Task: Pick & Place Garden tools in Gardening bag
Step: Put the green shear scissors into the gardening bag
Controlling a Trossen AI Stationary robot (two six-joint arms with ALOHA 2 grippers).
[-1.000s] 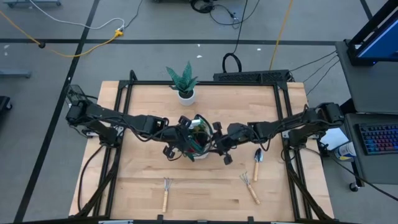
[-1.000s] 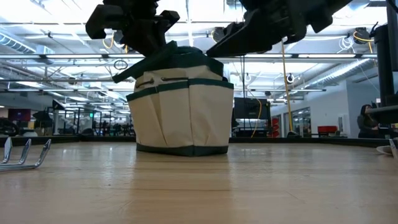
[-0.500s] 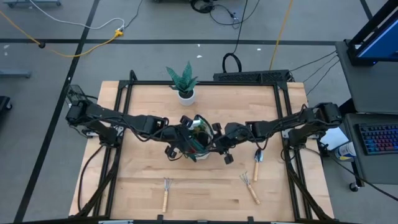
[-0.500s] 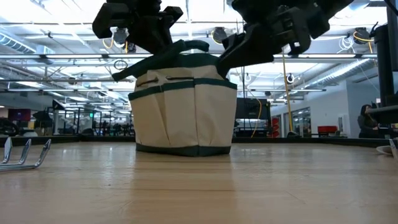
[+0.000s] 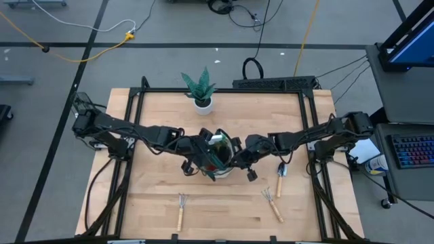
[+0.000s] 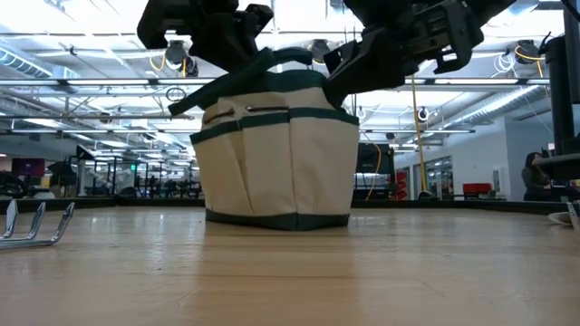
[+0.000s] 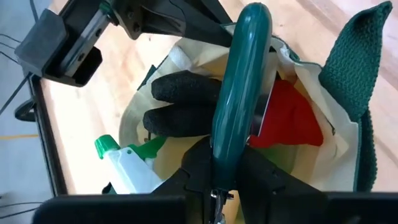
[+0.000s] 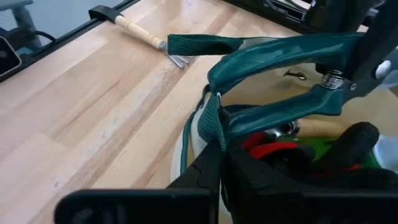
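The beige gardening bag (image 5: 218, 154) with dark green trim stands on its base at the table's middle (image 6: 276, 154). Inside it lie a red-and-black glove (image 7: 186, 102) and a green-and-white spray bottle (image 7: 127, 162). My left gripper (image 5: 205, 158) is shut on teal-handled pruning shears (image 8: 280, 56) over the bag's mouth. My right gripper (image 5: 235, 158), at the bag's right side, is shut on the bag's green webbing. Two wooden-handled hand rakes (image 5: 180, 210) (image 5: 272, 203) and a trowel (image 5: 280, 177) lie flat on the table, nearer its front edge. My left gripper pinches one teal handle of the shears (image 7: 225, 158) between its two fingers, slanting down from the table's left side. The handle runs on lengthwise past the fingertips, above the glove. The shears are clear of the table, over the bag's opening. My right gripper pinches the dark green webbing at the bag's rim (image 8: 214, 124) between its two fingers, coming from the table's right and slanting slightly down. A loop of the webbing (image 8: 199, 43) stands up beyond the fingers. The bag's base stays on the table.
A spiky green plant in a white pot (image 5: 201, 91) stands behind the bag near the far edge. A black frame (image 5: 135, 122) runs around the tabletop. Bare wood lies between the bag and the loose tools.
My right gripper has shut on the webbing at the bag's rim. The bag has shifted a little toward the table's near edge, its base still on the wood. My left gripper has tipped slightly with the shears while staying over the bag's mouth.
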